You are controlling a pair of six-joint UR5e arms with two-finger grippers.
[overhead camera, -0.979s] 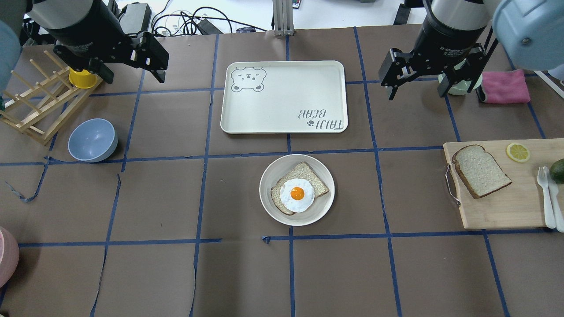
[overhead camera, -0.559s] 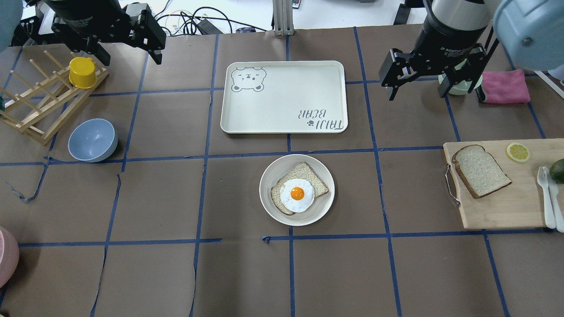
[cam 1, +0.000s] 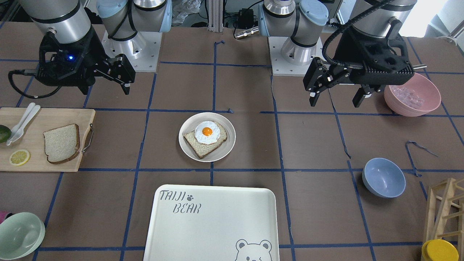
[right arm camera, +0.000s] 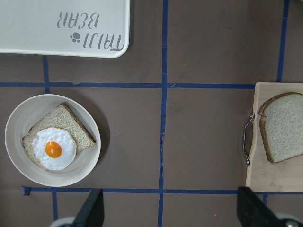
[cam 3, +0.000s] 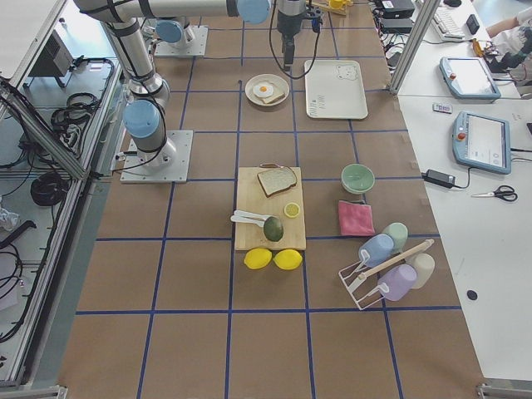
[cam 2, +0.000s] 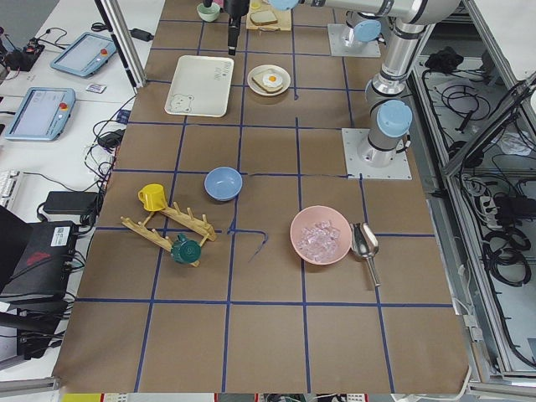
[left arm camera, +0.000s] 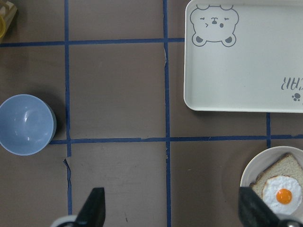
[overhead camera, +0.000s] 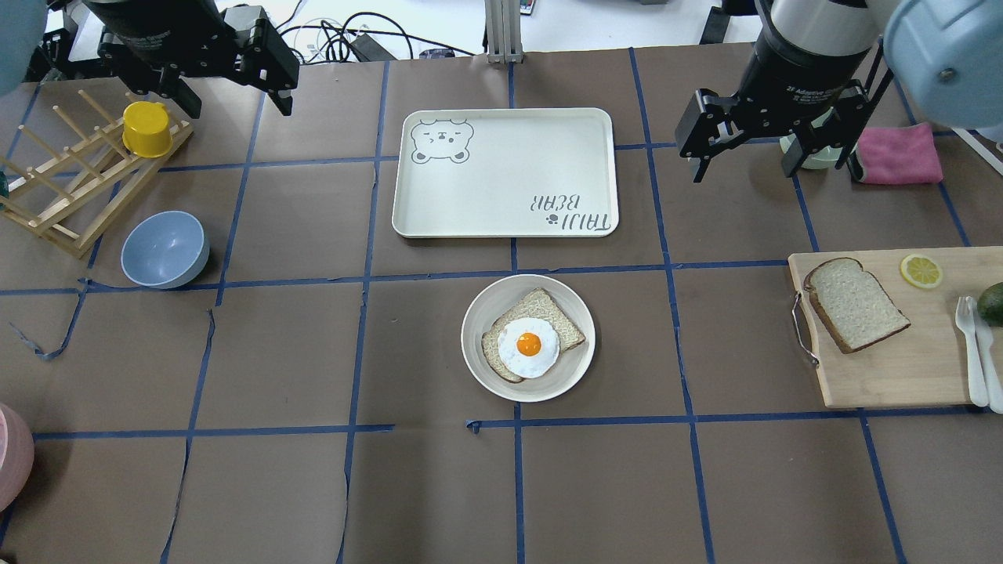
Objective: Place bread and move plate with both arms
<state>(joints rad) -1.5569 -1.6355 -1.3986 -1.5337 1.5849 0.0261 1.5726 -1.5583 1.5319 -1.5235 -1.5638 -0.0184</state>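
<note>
The plain bread (overhead camera: pixel 854 304) lies on a wooden cutting board (overhead camera: pixel 893 368) at the right; it also shows in the front view (cam 1: pixel 61 143) and the right wrist view (right arm camera: pixel 284 125). The round off-white plate (overhead camera: pixel 475 312) sits mid-table and holds a bread slice with a fried egg (overhead camera: pixel 529 345); its rim also shows in the front view (cam 1: pixel 226 150). My left gripper (overhead camera: pixel 238 108) is open and empty, high over the far left. My right gripper (overhead camera: pixel 743 171) is open and empty, above the table beyond the board.
The TAIJI BEAR tray (overhead camera: pixel 505 172) lies beyond the plate. A blue bowl (overhead camera: pixel 164 249) and a wooden rack with a yellow cup (overhead camera: pixel 146 128) stand at the left. A pink cloth (overhead camera: pixel 899 153), lemon slice (overhead camera: pixel 921 270) and white cutlery (overhead camera: pixel 972 345) are at the right.
My left gripper has moved away toward the table's far edge, uncovering the yellow cup. My right gripper has shifted only slightly. Bread and plate have not moved.
</note>
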